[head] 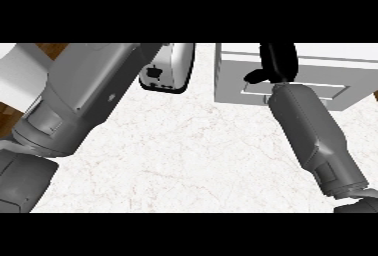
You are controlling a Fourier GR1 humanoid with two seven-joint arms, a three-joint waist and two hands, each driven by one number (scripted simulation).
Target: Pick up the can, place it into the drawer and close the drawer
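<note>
Drawer (325, 91) sits straight ahead of the right hand (277, 62), whose fingers (279, 50) stretch straight over its front; no can shows

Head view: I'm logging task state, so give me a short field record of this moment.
counter: white marble top
drawer unit: white, far right
right hand: over the drawer unit's front, fingers straight
left hand: out of view; only its forearm shows
toaster: far centre, left of the drawer unit
can: not visible
</note>
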